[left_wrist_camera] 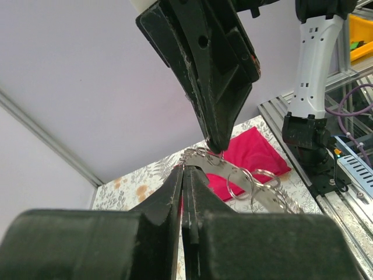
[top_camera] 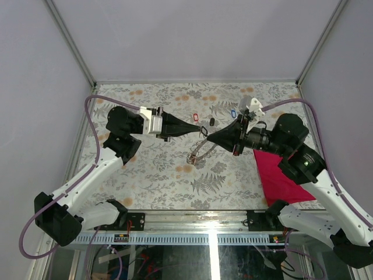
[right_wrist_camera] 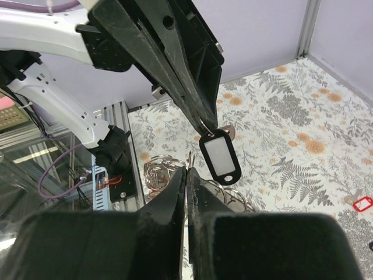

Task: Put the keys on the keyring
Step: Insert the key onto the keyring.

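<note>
Top external view: 2 arms meet tip to tip at the centre of the flowered table (top_camera: 145, 175). The left gripper (top_camera: 200, 129) is pressed fully together on the small loop of a black key (right_wrist_camera: 220, 156), which hangs just under its tips at the centre of the right wrist view. The right gripper (top_camera: 210, 139), likewise fully closed, pinches the top of the keyring (top_camera: 197, 154), which dangles just below centre. A red key (top_camera: 195, 116) and a blue key (top_camera: 233, 113) lie above centre; a red cloth (top_camera: 282, 175) lies at lower right.

Grey ferns and orange blooms pattern the table (top_camera: 169, 181); red cloth (top_camera: 280, 178); black key tag (right_wrist_camera: 220, 156), seemingly white-centred.
</note>
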Controlling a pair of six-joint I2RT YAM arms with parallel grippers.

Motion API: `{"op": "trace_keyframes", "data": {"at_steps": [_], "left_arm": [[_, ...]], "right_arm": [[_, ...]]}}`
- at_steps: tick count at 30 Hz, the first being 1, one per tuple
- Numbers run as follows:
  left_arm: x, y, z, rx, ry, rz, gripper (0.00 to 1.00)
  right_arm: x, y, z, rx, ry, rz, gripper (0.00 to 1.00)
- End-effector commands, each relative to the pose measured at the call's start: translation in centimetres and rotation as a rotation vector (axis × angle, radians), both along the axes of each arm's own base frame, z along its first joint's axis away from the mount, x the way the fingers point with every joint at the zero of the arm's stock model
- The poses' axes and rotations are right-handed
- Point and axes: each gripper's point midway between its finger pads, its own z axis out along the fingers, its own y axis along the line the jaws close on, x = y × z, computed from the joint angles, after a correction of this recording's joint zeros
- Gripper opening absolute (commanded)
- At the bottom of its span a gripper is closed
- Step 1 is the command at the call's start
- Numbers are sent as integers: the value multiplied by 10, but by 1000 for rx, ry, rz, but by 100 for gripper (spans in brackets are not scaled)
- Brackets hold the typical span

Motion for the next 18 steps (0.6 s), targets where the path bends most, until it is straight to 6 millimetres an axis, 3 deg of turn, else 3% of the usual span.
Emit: {"op": "trace_keyframes", "data": {"at_steps": [1,5,18], "left_arm": [[-24,3,26,-48,-134,-79,0],[-31,3,29,-55,-146,-97,0],[-60,7,41,-101,-219,-149,0]], "right_arm": [[-27,-7,45,115,-131,77,0],[-42,-3,54,159,-145,166,0],[-49,3,57,187,-136,234,0]]}}
